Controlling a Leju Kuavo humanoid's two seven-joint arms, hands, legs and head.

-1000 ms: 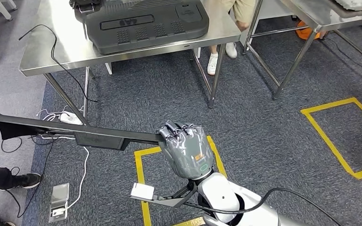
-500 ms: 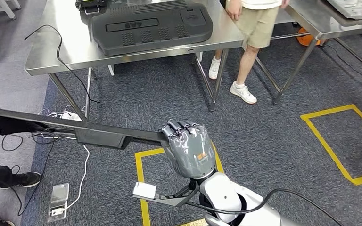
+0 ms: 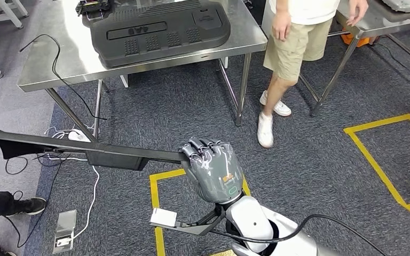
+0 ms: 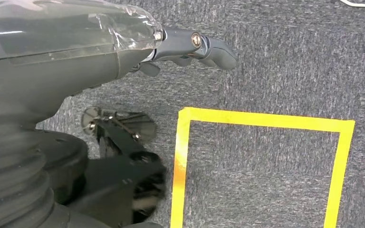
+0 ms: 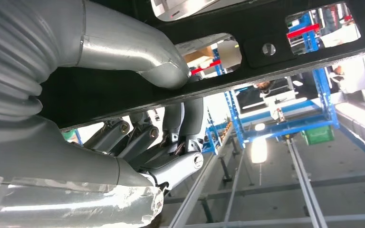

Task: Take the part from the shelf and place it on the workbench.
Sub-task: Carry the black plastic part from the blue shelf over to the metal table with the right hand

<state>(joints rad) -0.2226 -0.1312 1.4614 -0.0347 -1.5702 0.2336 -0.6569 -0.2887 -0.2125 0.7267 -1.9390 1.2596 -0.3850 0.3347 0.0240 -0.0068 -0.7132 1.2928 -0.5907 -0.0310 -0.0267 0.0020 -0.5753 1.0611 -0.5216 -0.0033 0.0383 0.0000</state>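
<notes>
My right hand [image 3: 213, 170] gripped long black part [image 3: 80, 148] at one end, fingers wrapped round it. Part stuck out level to hand's left, above carpet, probably to keep it off floor. Workbench [image 3: 64, 58] stood ahead, well apart. Left hand [image 4: 190, 45] held nothing, fingers loosely extended.

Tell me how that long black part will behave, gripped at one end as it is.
The part juts sideways from the right hand without visible sag, so probably stiff and fairly light. Held by one end, it likely levers hard against the fingers and may twist. Its far tip could swing wide in turns.
</notes>
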